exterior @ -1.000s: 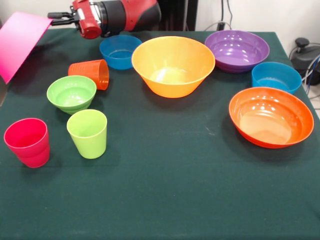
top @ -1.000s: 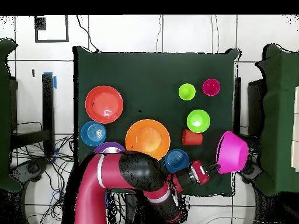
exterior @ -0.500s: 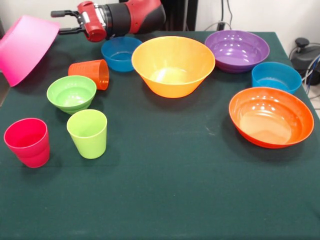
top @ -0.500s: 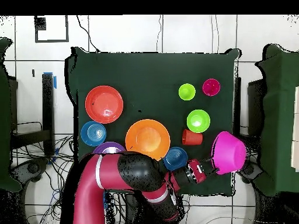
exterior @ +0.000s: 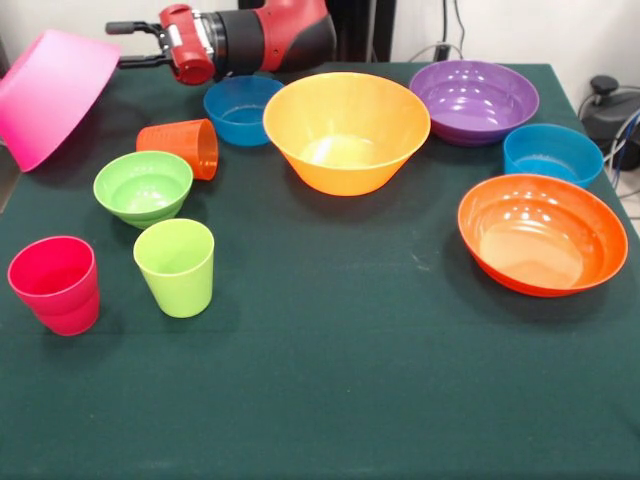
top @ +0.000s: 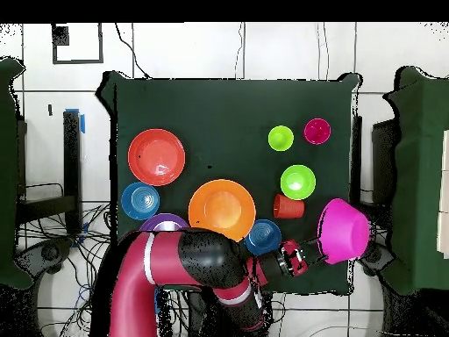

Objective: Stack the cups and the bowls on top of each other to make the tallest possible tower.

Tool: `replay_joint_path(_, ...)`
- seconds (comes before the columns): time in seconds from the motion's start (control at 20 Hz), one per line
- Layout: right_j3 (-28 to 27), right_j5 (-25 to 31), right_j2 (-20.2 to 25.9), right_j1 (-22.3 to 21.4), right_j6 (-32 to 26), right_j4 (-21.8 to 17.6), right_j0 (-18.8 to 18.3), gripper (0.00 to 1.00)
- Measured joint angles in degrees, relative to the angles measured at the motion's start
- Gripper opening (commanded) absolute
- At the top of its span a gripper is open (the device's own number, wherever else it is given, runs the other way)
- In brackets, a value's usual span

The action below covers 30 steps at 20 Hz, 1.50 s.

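Note:
My gripper is at the table's far left corner, lying level, fingers apart and open beside the rim of the big pink bowl, which rests tilted at the table's edge. In the overhead view my gripper touches the pink bowl. The orange cup lies on its side. The lime cup and red cup stand upright. The small green bowl, a blue bowl and the yellow-orange bowl stand singly. Nothing is stacked.
The purple bowl, the second blue bowl and the red-orange bowl stand on the right. The dark green tablecloth is bare at the front. Dark equipment stands off the table's right edge.
The gripper's fingers have spread apart and let go of the pink bowl's rim. The bowl has dropped from a steep tilt to a lower one. The arm shifted slightly right.

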Motion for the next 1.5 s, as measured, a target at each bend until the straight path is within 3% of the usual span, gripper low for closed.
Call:
replay_joint_path(0.45,0.6,0.0,0.3,-0.8,2.9,-1.4,0.1,1.0)
replay_joint_path(0.75,1.3,0.0,0.5,-1.3,10.7,-3.0,0.1,1.0)
replay_joint_path(1.15,1.4,0.5,1.3,-1.9,15.9,-3.3,-0.1,1.0)
replay_joint_path(1.35,2.2,3.3,0.3,-2.7,16.2,-9.7,-0.6,1.0)
replay_joint_path(1.5,3.7,7.3,-2.1,-4.2,16.2,-20.8,-1.9,1.0)
